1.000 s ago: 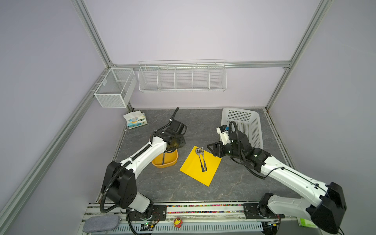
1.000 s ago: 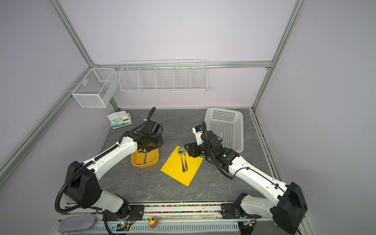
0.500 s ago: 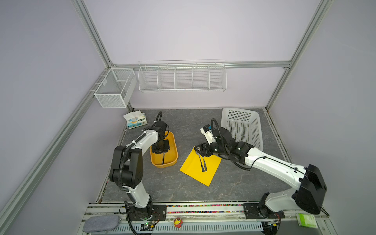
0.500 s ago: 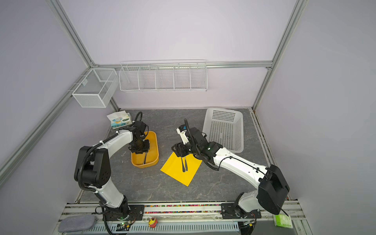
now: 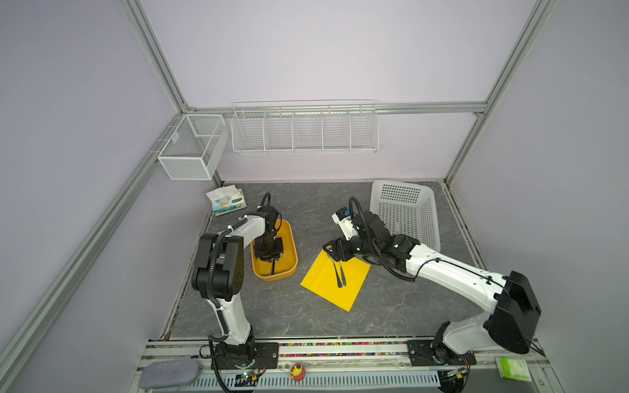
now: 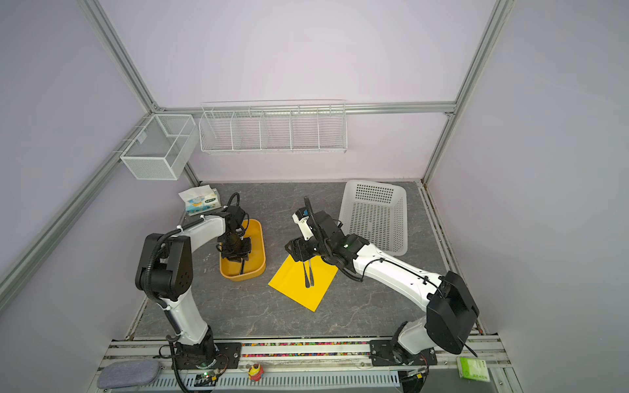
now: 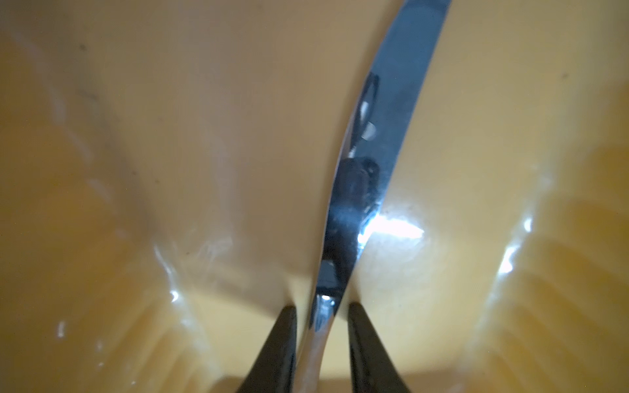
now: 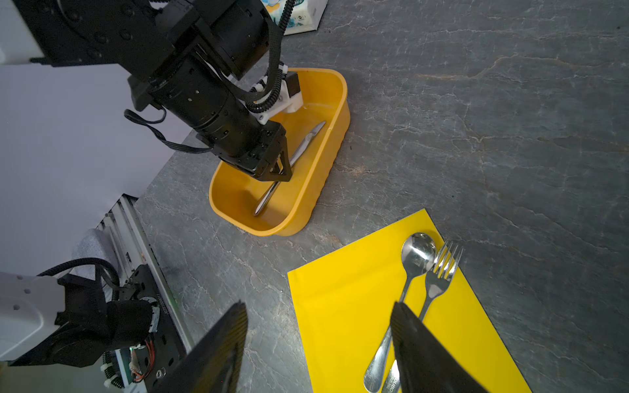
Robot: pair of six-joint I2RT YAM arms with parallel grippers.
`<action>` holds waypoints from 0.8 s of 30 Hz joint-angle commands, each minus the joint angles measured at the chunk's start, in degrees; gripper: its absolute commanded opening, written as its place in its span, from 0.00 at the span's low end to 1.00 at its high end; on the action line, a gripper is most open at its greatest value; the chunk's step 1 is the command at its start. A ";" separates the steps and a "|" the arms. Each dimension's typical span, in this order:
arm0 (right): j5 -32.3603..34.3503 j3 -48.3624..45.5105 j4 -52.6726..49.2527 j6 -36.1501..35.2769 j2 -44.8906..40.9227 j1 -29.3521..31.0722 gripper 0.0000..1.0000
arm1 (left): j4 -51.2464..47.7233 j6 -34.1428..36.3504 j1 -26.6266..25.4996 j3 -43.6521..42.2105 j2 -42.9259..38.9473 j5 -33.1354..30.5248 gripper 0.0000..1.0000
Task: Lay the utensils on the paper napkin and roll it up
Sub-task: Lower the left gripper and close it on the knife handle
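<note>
Inside the tray [image 8: 316, 190], your left claw [image 7: 321, 306] straddles the knife [image 7: 384, 119], jaws parted, ready to carry it to the napkin [image 8: 340, 306].

Bright, even light, soft shadows.
Both top views were sharp; the left wrist view was blurred, with white glare on the tray [image 7: 405, 233].

arms [image 5: 449, 272]: white links, black joints | cables [image 8: 275, 44]: black corrugated | fingers [image 8: 218, 350]: black ribbed
</note>
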 commanded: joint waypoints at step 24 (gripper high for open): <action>1.62 -0.25 -2.30 -1.70 -1.53 0.18 0.70 | 1.20 -9.02 -0.01 -1.97 3.36 -0.48 0.18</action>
